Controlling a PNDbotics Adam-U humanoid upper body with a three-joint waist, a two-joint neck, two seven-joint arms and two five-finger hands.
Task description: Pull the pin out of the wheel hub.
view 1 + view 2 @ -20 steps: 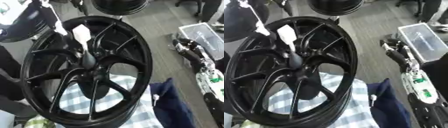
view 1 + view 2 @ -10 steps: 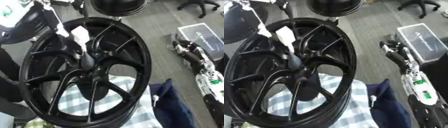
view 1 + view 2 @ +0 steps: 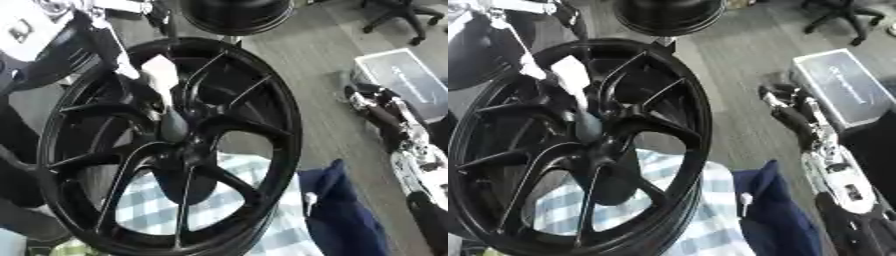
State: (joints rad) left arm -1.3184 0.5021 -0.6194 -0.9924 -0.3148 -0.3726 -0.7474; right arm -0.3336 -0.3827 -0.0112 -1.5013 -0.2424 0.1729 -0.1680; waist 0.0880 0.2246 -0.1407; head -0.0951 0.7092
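black wheel (image 3: 262, 150) fills frame centre. pin (image 3: 171, 122) at hub, long axis running toward upper left. right hand (image 3: 785, 102) far right, finger state unclear.

Black right arm (image 3: 833, 165) with silver-white segments, seemingly green markings

The wheel hub's (image 3: 171, 131) centre is blurred, but a pin can be told apart there. The rim's (image 3: 697, 125) left side is in view. The right hand (image 3: 785, 95) is blurred; its fingers are indistinct.
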